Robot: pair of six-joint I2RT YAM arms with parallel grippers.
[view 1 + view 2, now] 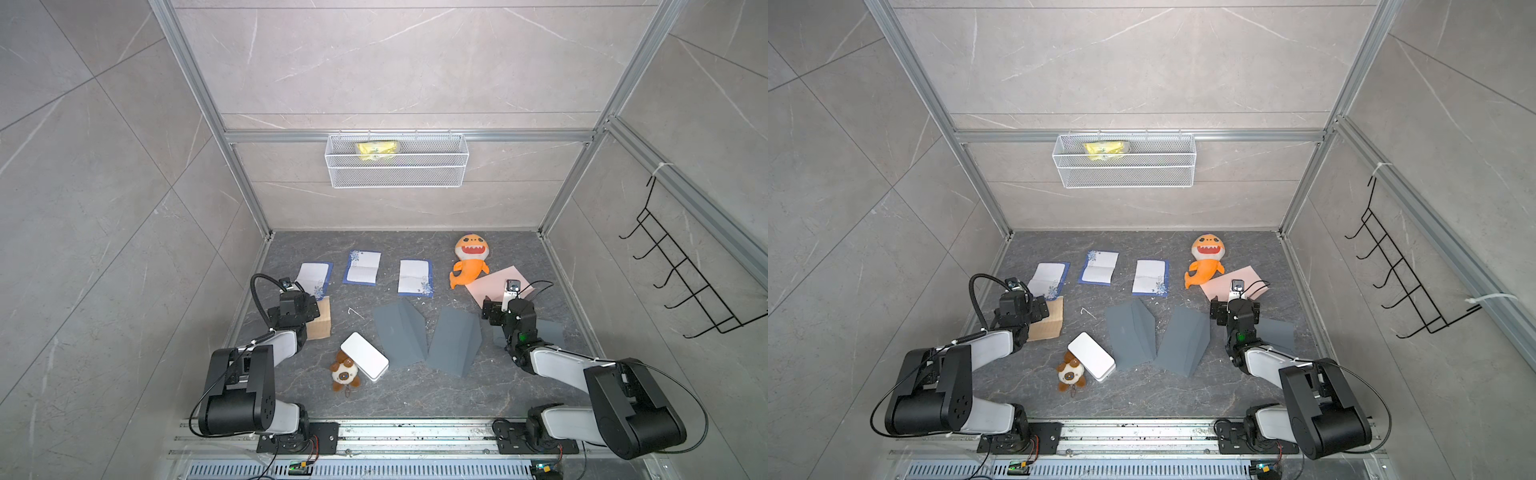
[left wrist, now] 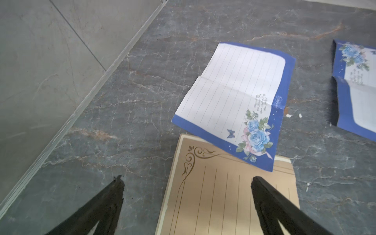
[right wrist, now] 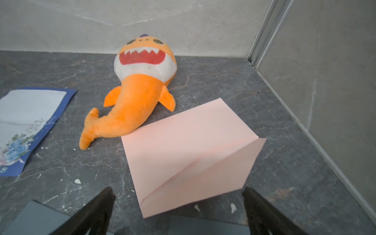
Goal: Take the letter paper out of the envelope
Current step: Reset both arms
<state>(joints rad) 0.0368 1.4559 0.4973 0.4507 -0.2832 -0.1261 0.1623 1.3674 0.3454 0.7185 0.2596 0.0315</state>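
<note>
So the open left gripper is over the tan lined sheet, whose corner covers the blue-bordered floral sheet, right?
No: in the left wrist view the blue-bordered floral sheet covers a corner of the tan lined sheet under the left gripper.

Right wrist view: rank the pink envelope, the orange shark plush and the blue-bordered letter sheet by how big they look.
1. pink envelope, clearly largest, nearest the camera.
2-3. orange shark plush and blue-bordered letter sheet: too close to rank; the sheet is cut off by the picture's edge.
</note>
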